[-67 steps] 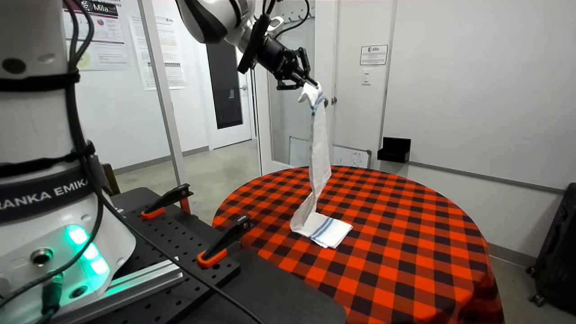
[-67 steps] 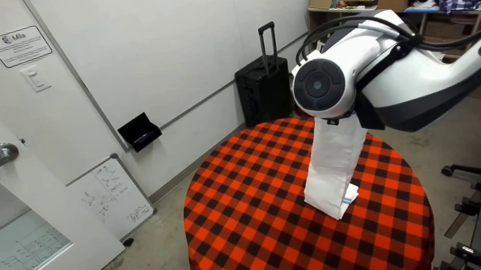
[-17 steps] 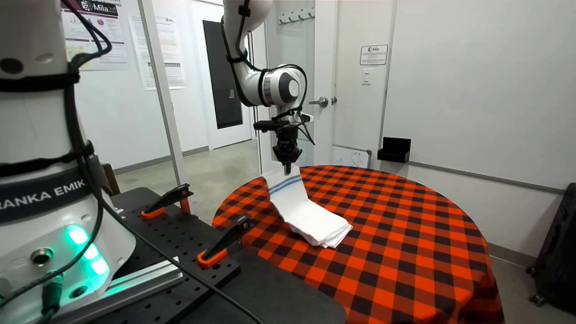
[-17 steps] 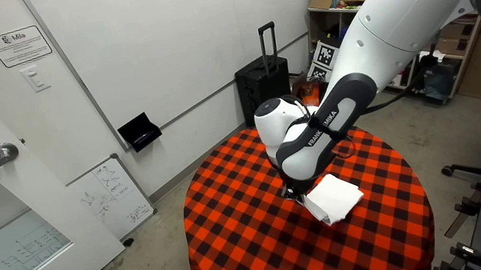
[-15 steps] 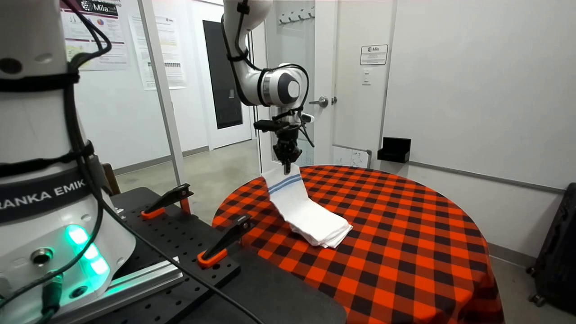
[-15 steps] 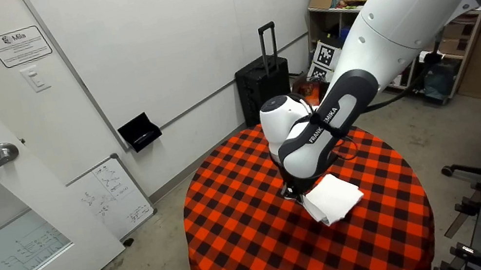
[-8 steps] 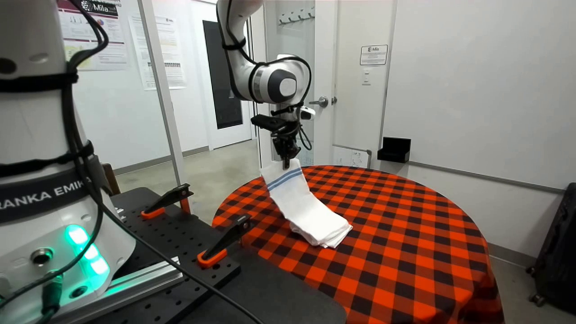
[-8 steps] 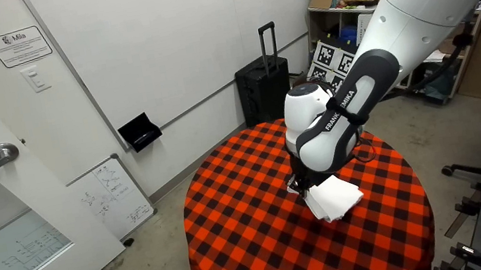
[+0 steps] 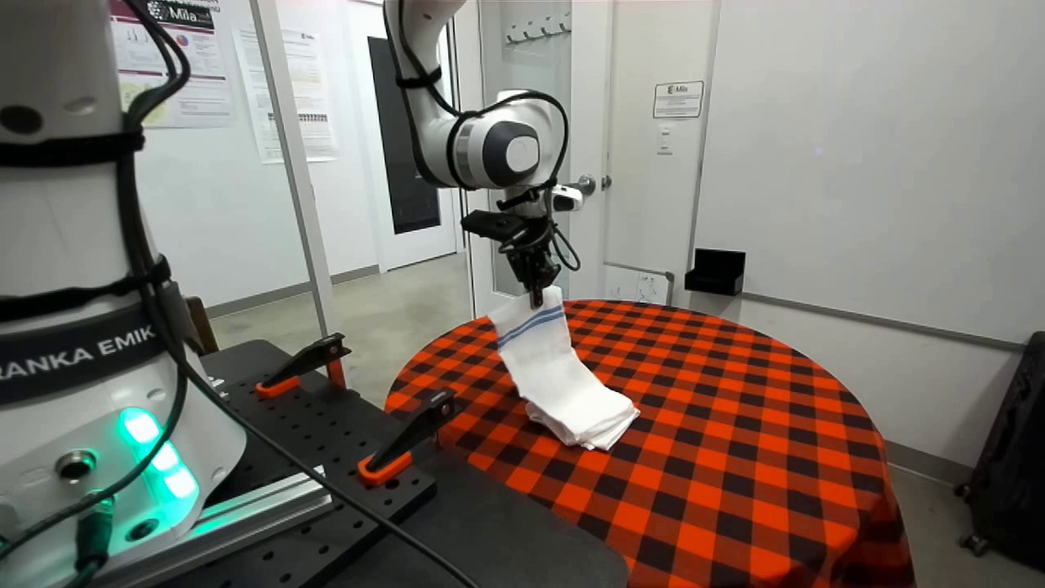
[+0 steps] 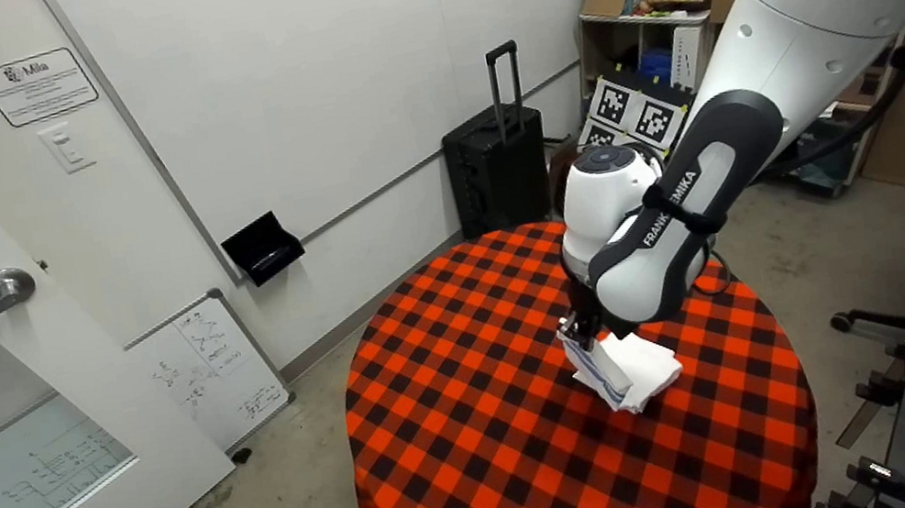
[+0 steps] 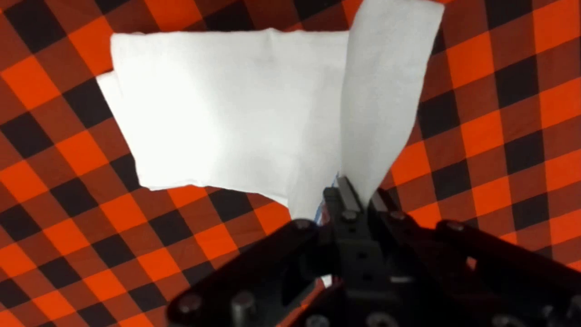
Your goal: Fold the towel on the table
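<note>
Though mostly below the gripper (image 9: pixel 536 299), towel (image 9: pixel 563 384) apparently in its grip.

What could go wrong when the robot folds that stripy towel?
The gripper pinches only the striped end of the towel, so it might slip out. Pulling that lifted end could drag the folded stack across the table. In the wrist view, a lower layer pokes out, so the fold may finish crooked.

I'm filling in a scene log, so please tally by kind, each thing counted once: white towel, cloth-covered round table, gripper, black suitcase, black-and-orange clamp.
White towel: 1
Cloth-covered round table: 1
Gripper: 1
Black suitcase: 1
Black-and-orange clamps: 2
Total: 6
</note>
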Available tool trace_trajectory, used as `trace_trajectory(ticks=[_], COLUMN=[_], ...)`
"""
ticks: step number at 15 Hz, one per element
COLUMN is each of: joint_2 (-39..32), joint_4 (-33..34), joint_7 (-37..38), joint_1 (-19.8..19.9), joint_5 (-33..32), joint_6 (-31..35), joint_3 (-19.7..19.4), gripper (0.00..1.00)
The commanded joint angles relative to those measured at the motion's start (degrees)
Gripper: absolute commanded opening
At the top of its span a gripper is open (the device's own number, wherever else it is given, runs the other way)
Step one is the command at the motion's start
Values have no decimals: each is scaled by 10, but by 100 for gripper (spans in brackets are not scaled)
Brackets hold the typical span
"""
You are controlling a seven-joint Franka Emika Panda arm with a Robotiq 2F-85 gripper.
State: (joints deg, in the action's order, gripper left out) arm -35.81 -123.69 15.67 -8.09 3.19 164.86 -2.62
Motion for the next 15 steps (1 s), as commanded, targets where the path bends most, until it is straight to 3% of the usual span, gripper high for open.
trace_trajectory(ticks=[1,5,10,15], joint_2=[-32,-79,-129,-163], joint_4=[4,12,14,17], joint_7=[11,16,25,38], joint_1=[-18,-33,-28,-50], joint_5=[-6,-6,27,77], joint_6=[33,72,149,211], joint_3=[-37,-78,-97,-121], gripper=[1,1,1,1])
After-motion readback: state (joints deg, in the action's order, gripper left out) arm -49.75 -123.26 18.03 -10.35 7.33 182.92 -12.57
